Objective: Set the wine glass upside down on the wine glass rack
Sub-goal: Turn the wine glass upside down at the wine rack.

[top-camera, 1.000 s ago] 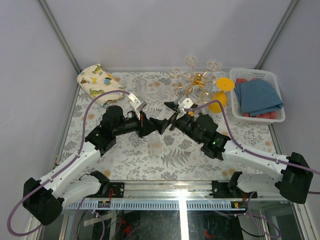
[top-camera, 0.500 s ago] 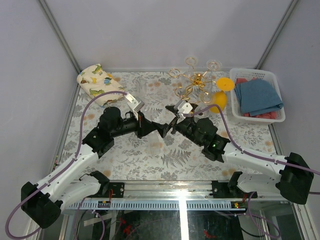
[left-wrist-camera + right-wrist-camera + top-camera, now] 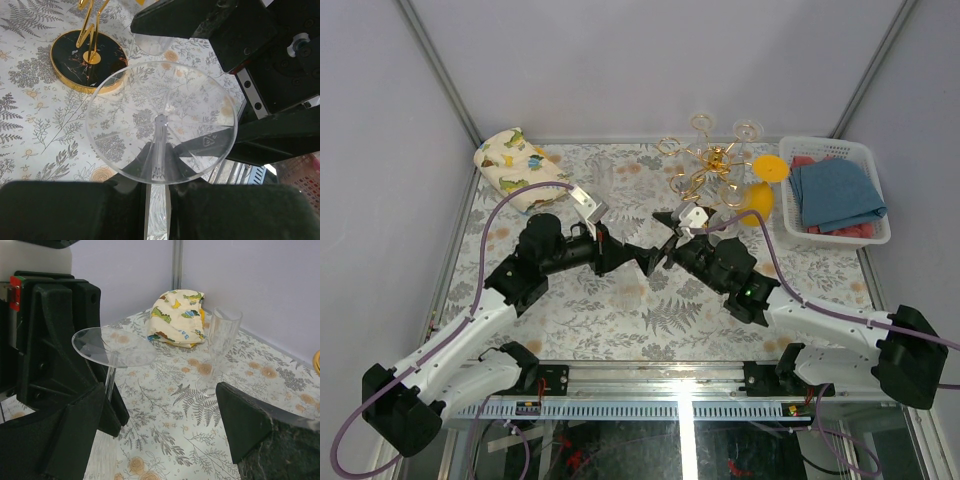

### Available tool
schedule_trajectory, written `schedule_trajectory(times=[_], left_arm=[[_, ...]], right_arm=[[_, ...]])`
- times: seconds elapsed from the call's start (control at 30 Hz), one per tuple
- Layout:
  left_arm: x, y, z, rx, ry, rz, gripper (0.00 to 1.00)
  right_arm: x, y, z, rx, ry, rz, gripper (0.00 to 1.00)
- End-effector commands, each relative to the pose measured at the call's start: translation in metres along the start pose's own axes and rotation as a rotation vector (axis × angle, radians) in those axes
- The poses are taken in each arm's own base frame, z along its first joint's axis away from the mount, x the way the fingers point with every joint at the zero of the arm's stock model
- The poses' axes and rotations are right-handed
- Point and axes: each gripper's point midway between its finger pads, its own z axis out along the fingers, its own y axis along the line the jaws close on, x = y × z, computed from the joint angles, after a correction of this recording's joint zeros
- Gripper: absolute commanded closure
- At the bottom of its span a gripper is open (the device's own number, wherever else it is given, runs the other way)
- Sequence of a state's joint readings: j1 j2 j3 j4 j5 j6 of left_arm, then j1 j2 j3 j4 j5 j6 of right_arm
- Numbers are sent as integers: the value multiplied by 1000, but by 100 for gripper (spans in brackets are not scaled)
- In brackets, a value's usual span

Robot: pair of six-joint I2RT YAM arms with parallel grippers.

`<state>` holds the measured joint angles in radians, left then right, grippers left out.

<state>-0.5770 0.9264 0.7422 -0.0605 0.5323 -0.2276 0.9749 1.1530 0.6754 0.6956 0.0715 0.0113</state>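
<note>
Left wrist cam first: the left gripper (image 3: 157, 185) is pinched tight on the stem of the wine glass (image 3: 160, 120), foot disc facing out, just in front of the wine glass rack (image 3: 70, 55). What's changed in the last second is that the right gripper (image 3: 160, 405) has shifted slightly and straddles the foot, jaws fully wide and gripping nothing. Looks like a handover setup to me.

Clear wine glass (image 3: 160, 122) held inverted, round foot uppermost; gold wire wine glass rack (image 3: 712, 165) upright on its black base.
</note>
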Motion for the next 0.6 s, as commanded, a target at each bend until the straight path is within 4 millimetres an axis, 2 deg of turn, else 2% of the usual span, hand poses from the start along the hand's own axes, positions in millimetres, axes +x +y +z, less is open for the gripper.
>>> schedule_trajectory(times=[0.0, 0.2, 0.43, 0.57], left_arm=[[-22, -12, -1, 43, -68, 43, 100], [-18, -12, 0, 49, -58, 43, 100], [-14, -11, 1, 53, -45, 42, 100], [-14, -12, 1, 58, -47, 48, 100]], right_arm=[[-34, -5, 11, 43, -113, 48, 1], [-37, -12, 18, 91, -125, 80, 0], [-45, -8, 21, 73, -157, 103, 1], [-42, -17, 25, 130, -133, 111, 0]])
